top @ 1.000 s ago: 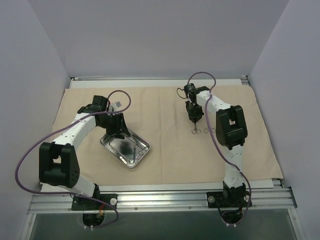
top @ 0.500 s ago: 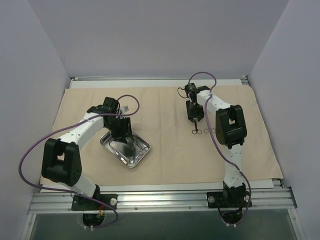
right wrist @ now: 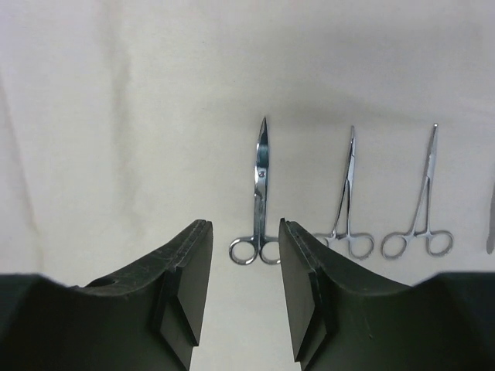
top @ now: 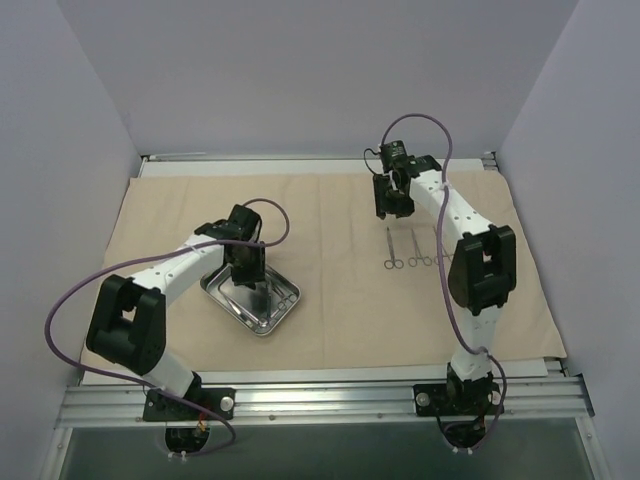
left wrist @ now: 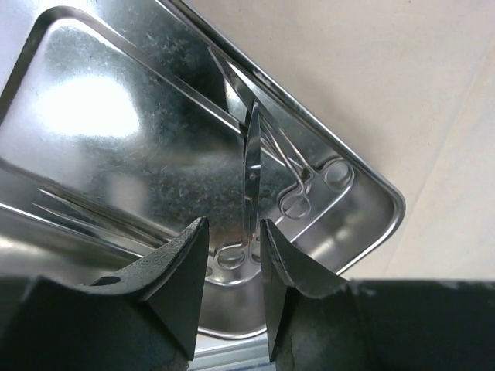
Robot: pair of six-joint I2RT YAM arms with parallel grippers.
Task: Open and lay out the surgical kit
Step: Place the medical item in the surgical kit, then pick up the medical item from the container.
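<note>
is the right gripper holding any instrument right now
No, the right gripper is open and empty, with the scissors lying loose on the cloth.

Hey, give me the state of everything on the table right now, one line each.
Cloth, unfolded, spread flat.
Tray, on the cloth, not yet emptied.
Tray scissors, blades shut, in the tray.
Laid-out scissors, shut, flat on the cloth.
Forceps, two, shut, flat beside them.
Left hand, open, empty, over the tray.
Right hand, open, empty, above the laid-out scissors.
</note>
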